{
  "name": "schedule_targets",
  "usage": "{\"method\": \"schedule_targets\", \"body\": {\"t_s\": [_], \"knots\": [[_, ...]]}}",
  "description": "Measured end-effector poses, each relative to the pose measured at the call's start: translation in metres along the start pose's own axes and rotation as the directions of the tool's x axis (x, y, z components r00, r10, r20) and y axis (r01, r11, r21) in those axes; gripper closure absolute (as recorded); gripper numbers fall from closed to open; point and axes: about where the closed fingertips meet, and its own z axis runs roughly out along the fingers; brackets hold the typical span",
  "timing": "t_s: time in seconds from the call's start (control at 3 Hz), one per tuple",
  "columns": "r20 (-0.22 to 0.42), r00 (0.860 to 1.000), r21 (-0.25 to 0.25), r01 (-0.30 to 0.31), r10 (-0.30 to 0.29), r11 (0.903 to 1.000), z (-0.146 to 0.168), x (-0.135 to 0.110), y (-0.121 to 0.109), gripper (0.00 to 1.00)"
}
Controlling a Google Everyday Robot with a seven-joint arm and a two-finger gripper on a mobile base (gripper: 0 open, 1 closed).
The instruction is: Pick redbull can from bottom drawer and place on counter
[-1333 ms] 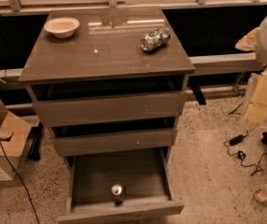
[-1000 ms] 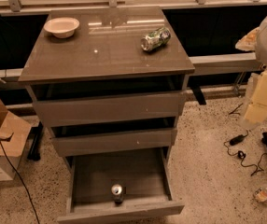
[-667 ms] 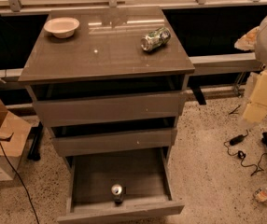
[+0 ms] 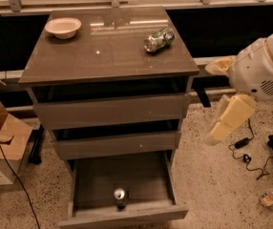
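the robot arm has swung lower and closer to the cabinet's right side; the cabinet and its contents are unchanged.
the pale beige gripper (image 4: pixel 225 123) hangs right of the middle drawer, well apart from the small slim silver-topped redbull can (image 4: pixel 120 195); it is open. the can stands upright in the open grey-brown bottom drawer (image 4: pixel 86 185), just behind its front wall. likely risks: clipping that wall or the drawer above and tipping the can, or nudging the dented green-and-white can (image 4: pixel 158 39) lying on the glossy grey-brown counter (image 4: pixel 103 56). no brand or writing is readable.
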Motion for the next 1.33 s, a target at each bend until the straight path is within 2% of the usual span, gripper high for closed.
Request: {"method": "schedule_targets", "body": {"t_s": [0.33,0.67,1.0,1.33], "knots": [[0.197,0.978,-0.051,-0.054,0.063,0.9973,0.050,-0.007,0.002,0.00],[0.262,0.960,-0.056,-0.085,0.097,0.9948,0.055,-0.024,-0.003,0.00],[0.246,0.963,-0.068,-0.098,0.112,0.9928,0.072,-0.017,-0.005,0.00],[0.307,0.942,-0.105,-0.109,0.136,0.9886,0.117,-0.012,-0.005,0.00]]}}
